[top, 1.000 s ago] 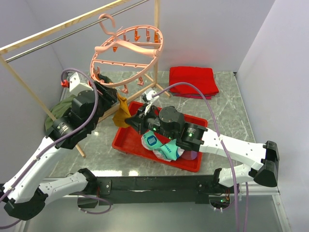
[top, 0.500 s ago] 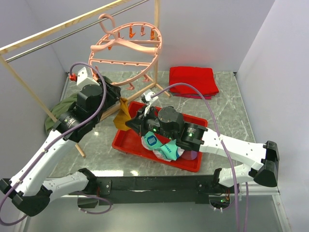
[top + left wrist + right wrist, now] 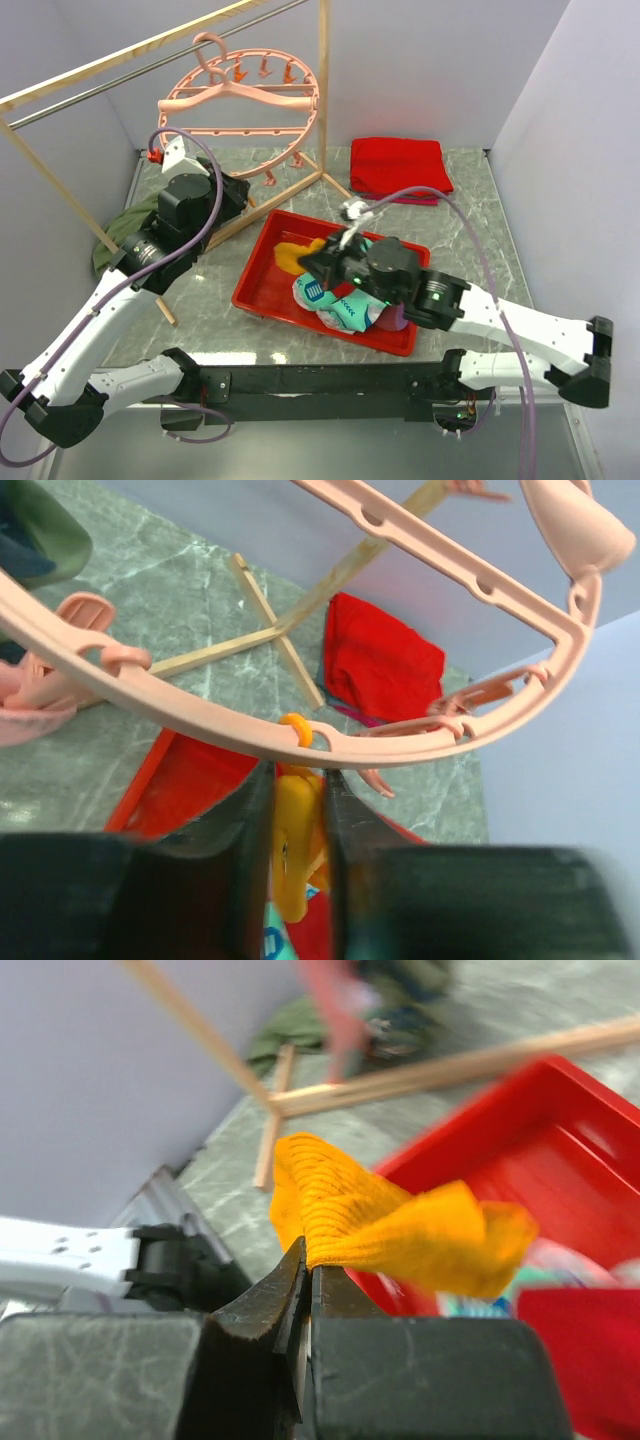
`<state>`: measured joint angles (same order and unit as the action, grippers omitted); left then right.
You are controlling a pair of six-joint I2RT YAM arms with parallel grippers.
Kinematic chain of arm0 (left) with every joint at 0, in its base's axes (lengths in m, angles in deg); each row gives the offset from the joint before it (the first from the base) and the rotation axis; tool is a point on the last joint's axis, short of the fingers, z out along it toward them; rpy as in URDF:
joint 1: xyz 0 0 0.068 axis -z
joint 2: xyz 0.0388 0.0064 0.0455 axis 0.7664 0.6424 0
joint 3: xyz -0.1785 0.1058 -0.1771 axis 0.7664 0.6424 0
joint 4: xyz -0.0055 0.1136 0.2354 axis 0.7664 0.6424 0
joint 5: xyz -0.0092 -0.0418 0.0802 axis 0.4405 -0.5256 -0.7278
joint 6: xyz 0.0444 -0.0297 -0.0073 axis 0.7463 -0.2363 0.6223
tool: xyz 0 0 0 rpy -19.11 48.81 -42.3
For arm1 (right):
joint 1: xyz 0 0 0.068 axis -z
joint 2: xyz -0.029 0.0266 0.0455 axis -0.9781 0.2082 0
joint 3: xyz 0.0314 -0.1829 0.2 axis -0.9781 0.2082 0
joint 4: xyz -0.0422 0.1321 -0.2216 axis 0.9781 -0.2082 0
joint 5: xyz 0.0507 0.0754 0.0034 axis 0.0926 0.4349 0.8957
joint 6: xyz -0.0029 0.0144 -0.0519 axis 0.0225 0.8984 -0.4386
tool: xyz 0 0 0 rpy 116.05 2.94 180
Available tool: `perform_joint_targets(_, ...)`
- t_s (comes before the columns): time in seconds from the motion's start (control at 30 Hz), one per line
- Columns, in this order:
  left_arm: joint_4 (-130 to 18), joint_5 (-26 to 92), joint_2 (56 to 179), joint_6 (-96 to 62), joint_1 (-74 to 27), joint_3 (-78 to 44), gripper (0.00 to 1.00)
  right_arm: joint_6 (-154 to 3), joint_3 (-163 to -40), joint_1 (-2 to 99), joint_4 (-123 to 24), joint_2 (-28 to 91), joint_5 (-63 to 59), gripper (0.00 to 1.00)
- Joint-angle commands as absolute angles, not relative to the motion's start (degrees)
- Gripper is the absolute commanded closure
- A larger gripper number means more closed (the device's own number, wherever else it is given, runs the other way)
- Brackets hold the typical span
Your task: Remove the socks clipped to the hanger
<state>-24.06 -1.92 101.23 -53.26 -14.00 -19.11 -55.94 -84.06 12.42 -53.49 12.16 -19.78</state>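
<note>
An orange-yellow sock [image 3: 400, 1225] hangs pinched in the tightly closed right gripper [image 3: 305, 1260] above the red tray [image 3: 262, 285], where other socks [image 3: 335, 305] lie. Far left, the left gripper [image 3: 296, 777] squeezes a yellow clip [image 3: 290, 860] under the pink hanger [image 3: 200, 715].

rack: wooden frame [image 3: 324, 80] with a metal bar [image 3: 90, 91] under its top beam, standing far left, feet splayed on the table | tray: red, shallow [image 3: 262, 280], centre, near the rack's right foot | cloth: folded red [image 3: 398, 165], far right, apart from the tray | table: grey marble top [image 3: 470, 230]
</note>
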Motion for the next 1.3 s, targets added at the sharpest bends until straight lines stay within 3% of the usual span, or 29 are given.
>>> perform_joint_targets(0.0, -26.39, -0.12, 99.44, -52.63, -14.26, -19.12, 0.55, -49.98, -77.0, 15.22, -58.51, 4.66, -27.16, 1.0)
perform_joint_targets(0.2, -27.09, 2.52, 95.76, -51.13, -14.26, -17.36, 0.28, -45.32, -70.13, 19.09, -65.71, -3.45, -29.35, 1.0)
perform_joint_targets(0.37, -27.01, 6.99, 92.42, -50.87, -14.26, -17.53, 0.22, -43.46, -68.63, 22.69, -72.39, -6.09, -29.01, 0.99)
perform_joint_targets(0.47, -26.92, 11.12, 90.92, -50.95, -14.35, -17.62, 0.19, -42.94, -68.54, 23.58, -75.38, -5.92, -29.71, 0.9)
perform_joint_targets(0.77, -24.99, 21.06, 81.26, -53.77, -14.35, -12.01, 0.16, -43.64, -70.21, 24.28, -79.34, -2.41, -30.33, 0.53)
perform_joint_targets(0.87, -24.37, 20.37, 75.91, -53.77, -14.35, -11.3, 0.15, -45.57, -72.56, 24.2, -79.95, -0.65, -29.1, 0.27)
perform_joint_targets(0.9, -24.02, 20.1, 75.19, -53.59, -14.35, -11.56, 0.14, -46.7, -73.54, 24.19, -80.22, -0.03, -28.14, 0.01)
perform_joint_targets(1.27, -18.05, 15.97, 70.7, -51.13, -14.35, -19.37, 0.12, -51.01, -86.73, 16.56, -76.37, 8.13, -39.01, 0.0)
